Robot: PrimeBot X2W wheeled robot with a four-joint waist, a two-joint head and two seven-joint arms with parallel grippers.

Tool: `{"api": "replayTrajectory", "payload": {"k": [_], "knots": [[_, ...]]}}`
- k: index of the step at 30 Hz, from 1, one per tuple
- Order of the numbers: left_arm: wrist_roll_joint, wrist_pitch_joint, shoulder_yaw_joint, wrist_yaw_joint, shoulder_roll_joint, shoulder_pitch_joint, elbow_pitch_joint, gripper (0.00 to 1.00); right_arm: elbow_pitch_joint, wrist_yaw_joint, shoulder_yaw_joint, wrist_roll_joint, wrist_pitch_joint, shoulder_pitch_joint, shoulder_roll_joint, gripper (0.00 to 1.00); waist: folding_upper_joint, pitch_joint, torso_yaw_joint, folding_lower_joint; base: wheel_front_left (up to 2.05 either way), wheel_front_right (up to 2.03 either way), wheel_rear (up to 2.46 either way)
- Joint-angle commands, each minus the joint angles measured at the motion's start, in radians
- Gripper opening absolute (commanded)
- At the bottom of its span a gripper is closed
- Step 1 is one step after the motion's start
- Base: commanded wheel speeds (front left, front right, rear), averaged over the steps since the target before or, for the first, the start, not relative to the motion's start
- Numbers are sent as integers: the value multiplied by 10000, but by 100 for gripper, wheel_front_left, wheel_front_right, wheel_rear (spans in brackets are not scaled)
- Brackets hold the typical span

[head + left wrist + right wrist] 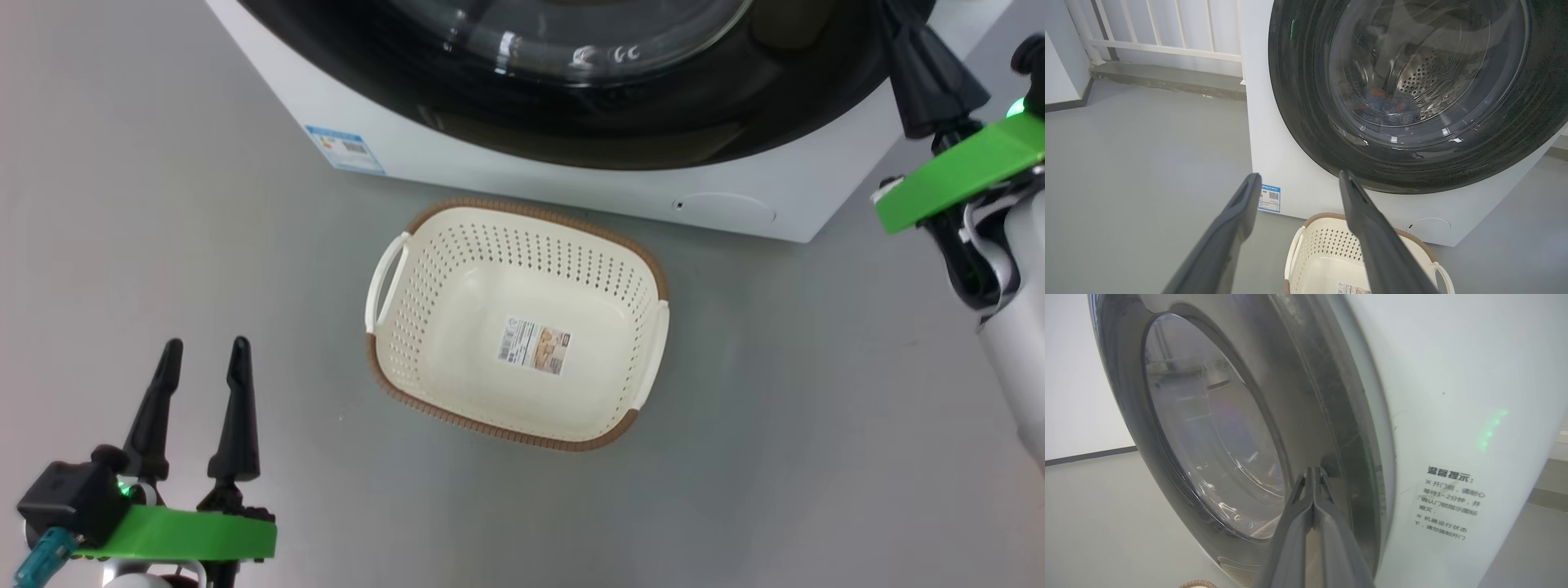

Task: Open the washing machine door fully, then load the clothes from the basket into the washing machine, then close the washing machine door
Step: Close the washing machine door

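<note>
Right pincer (1313,473), clenched empty, noses the round, glossy black-rimmed glass washing machine door (1208,428) ahead, likely pressing it shut; left pincer (1299,175) released.

Grey floor (816,425), white railing (1167,45) behind.

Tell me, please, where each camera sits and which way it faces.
Head view: on the head, looking down at the basket on the floor before the washing machine; left gripper lower left, right gripper upper right.
Left wrist view: on the left wrist, facing the washing machine door, clothes behind its glass; its own gripper, open, rises from below.
Right wrist view: on the right wrist, looking side-on along the door's rim; its own gripper, shut, points at it.
Shared: head and left wrist views both show the basket and blue label.
</note>
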Motion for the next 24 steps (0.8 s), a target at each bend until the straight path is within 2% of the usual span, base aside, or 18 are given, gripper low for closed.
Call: {"api": "replayTrajectory", "payload": {"k": [1, 2, 3, 4, 13, 24], "knots": [[-41, -92, 324, -31, 328, 99, -138, 100, -292, -57, 62, -64, -48, 428, 114, 47, 0, -284, -161, 0, 0, 0, 0], [-38, -92, 324, -31, 339, 121, -127, 100, -322, -57, 96, -71, -48, 531, 151, 59, 0, -372, -205, 0, 0, 0, 0], [-36, -92, 323, -31, 348, 144, -114, 100, -358, -57, 154, -74, -48, 638, 187, 89, 0, -464, -249, 0, 0, 0, 0], [-31, -92, 319, -31, 360, 170, -99, 100, -392, -57, 198, -69, -48, 743, 223, 100, 0, -557, -297, 0, 0, 0, 0], [41, -92, 288, -31, 432, 462, 36, 100, -812, -57, 430, 47, -48, 1851, 497, 100, 0, -1466, -778, 0, 0, 0, 0], [111, -92, 483, -31, 440, 825, 31, 100, -1527, -57, 251, 120, -48, 3158, 646, 100, 0, -2222, -1542, 0, 0, 0, 0]]}}
